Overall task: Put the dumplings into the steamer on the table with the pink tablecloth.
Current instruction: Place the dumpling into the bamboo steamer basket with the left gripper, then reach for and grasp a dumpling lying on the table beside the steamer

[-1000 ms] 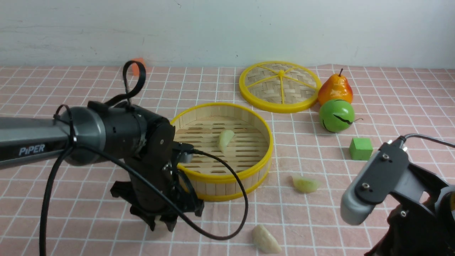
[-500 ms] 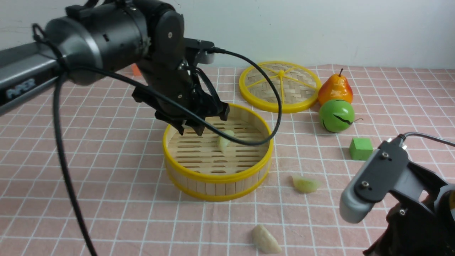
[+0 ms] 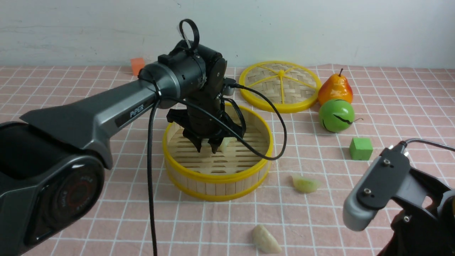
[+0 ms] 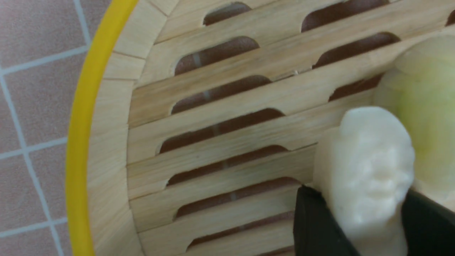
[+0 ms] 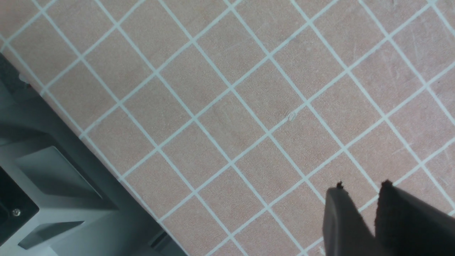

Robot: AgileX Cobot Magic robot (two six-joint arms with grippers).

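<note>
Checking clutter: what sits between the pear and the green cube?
A round green fruit, next to the pear, apart from the green cube; the front view shows it.

In the front view, at centre frame, the left gripper [image 3: 207, 148] covered most of the greenish dumpling [image 3: 225, 143] lying in the steamer [image 3: 217, 177]. Only a pale sliver showed to the gripper's right. The held dumpling [image 4: 369, 170] could not be made out there. The right arm [image 3: 387, 181] ran off the lower right corner, its gripper out of sight. In the left wrist view, the frame's edges cropped both dumplings and the steamer. In the right wrist view, the fingers [image 5: 341, 220] were cropped too.
</note>
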